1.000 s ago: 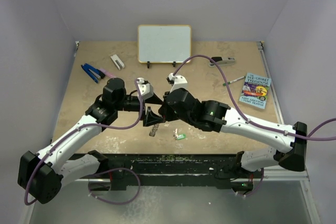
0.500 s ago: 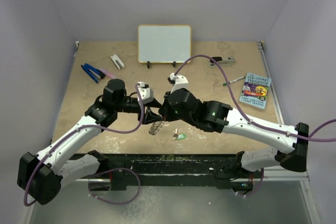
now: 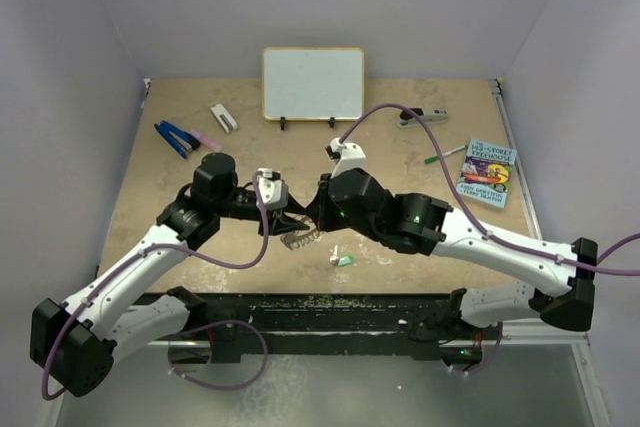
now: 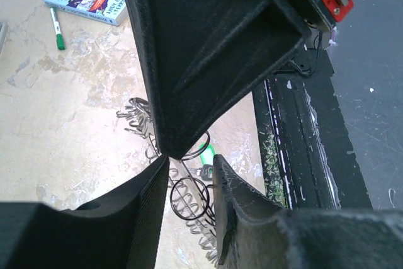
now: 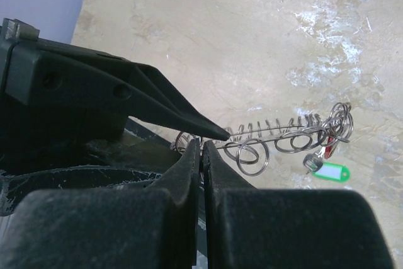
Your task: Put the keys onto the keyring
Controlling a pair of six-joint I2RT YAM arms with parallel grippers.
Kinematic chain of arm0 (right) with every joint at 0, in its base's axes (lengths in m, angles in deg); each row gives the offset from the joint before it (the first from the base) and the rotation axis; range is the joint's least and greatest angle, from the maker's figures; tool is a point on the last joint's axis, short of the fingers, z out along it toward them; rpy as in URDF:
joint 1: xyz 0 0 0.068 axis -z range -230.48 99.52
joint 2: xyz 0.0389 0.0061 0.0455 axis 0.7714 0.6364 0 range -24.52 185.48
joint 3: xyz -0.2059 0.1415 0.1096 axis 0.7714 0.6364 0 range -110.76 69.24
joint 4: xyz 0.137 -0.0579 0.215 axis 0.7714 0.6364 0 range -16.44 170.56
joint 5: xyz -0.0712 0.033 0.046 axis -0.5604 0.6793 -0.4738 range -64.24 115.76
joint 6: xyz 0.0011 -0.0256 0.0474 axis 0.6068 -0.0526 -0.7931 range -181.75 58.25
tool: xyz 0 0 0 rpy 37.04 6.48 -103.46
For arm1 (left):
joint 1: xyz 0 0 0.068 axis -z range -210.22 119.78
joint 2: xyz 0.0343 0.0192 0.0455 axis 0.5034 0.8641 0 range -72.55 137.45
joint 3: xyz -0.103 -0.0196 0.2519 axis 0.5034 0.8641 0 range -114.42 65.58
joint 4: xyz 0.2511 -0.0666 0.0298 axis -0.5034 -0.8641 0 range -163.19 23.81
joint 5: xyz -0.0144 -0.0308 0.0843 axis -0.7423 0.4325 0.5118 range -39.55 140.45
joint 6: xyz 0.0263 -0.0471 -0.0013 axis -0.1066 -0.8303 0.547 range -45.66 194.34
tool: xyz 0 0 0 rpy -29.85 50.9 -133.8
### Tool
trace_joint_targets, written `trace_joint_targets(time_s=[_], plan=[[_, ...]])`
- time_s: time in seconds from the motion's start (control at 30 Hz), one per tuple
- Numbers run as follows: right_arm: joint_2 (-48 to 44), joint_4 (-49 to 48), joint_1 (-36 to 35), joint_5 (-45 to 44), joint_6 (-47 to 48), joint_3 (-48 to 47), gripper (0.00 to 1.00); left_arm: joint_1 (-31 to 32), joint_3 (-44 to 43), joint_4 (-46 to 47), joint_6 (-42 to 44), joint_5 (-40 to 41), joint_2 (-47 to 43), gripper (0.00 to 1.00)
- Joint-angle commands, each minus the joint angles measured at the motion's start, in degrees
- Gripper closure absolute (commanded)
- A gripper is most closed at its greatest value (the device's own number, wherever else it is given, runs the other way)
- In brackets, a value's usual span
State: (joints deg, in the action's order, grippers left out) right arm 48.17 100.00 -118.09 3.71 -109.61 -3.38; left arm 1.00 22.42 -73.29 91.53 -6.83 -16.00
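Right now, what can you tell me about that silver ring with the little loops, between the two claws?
The keyring is a large, thin silver wire hoop fringed with small wire loops. It is held up in the air above the table, almost edge-on to the right wrist camera. The right gripper pinches its rim with shut fingers; the fingers of the left gripper straddle a few loops, a gap showing. A red piece shows among its far loops, beside a green tag.
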Motion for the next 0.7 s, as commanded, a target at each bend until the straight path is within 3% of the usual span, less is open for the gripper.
trace_joint_targets(time_s=[0.0, 0.53, 0.67], plan=[[-3.03, -2.68, -0.44, -1.64, -0.67, -0.08, 1.00, 0.24, -0.06, -0.47, 3.70, -2.01, -1.27, 0.65], [-3.69, -3.51, -0.43, -0.65, 0.21, 1.34, 1.00, 0.18, -0.55, 1.08, 3.01, -1.05, -1.80, 0.82], [-3.91, -4.64, -0.50, -0.10, 0.89, 1.47, 1.00, 0.24, 0.43, 3.24, 1.64, -1.66, -1.56, 0.77]])
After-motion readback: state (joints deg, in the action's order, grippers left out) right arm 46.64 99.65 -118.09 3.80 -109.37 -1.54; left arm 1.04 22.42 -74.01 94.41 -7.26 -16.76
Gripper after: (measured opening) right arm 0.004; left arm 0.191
